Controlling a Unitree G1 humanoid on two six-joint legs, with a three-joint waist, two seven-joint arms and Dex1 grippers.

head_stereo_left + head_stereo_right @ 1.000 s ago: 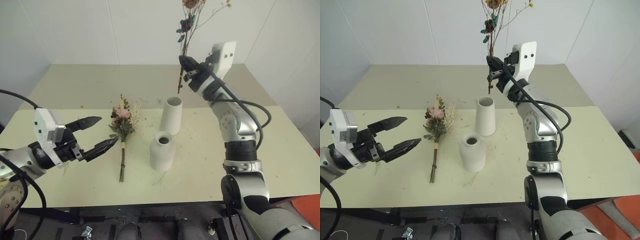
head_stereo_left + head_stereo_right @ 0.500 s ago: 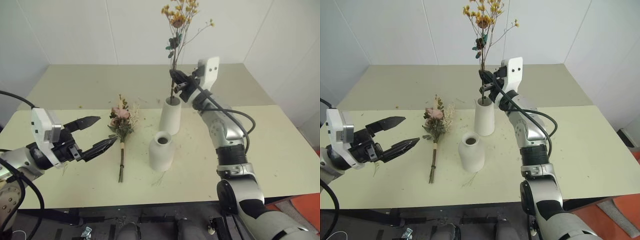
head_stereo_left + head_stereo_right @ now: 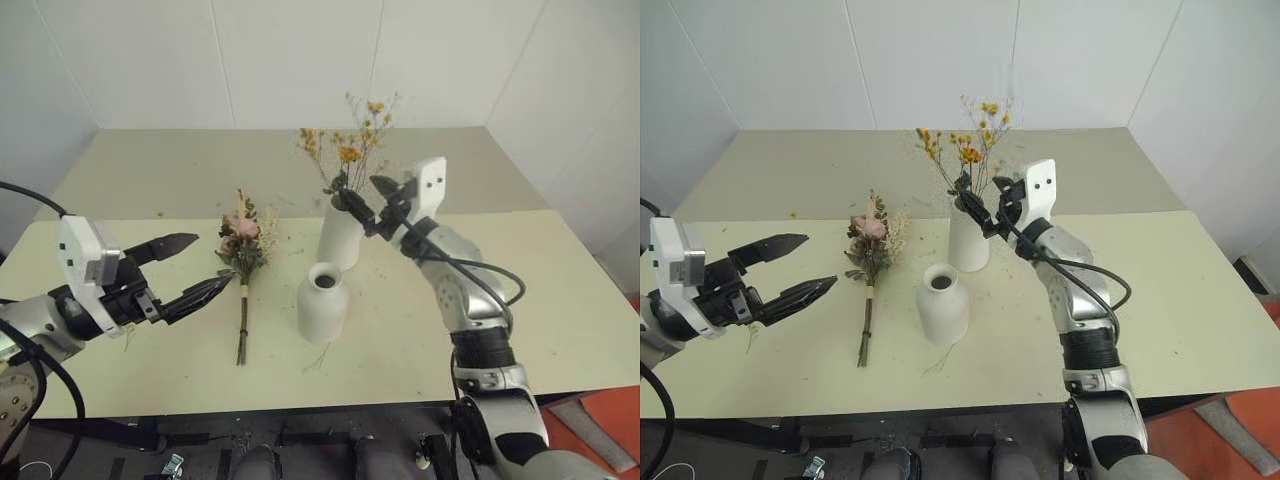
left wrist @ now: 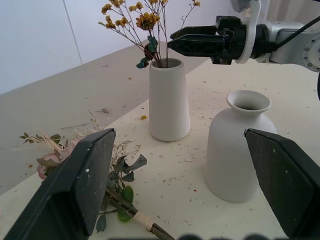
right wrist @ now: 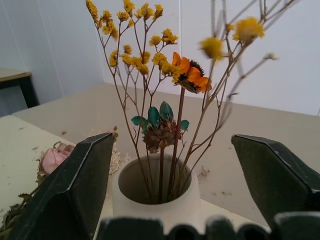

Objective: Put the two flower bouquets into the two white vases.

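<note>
Half done: the yellow bunch (image 3: 345, 150) stands in the tall vase (image 3: 340, 234), upper middle, with the right tool (image 3: 364, 204) spread open beside it, empty. The pink bouquet (image 3: 243, 262) lies on the counter (image 3: 560, 310) left of the short vase (image 3: 323, 303), which is empty, and the left tool (image 3: 205, 266) gapes open nearby.

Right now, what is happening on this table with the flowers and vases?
A robot is putting flowers into vases. The yellow-flowered bunch stands in the taller white vase, and the right gripper sits open beside the vase's mouth, holding nothing. The pink and cream bouquet lies flat on the table, left of the empty shorter vase. The left gripper hovers open next to that bouquet.
</note>
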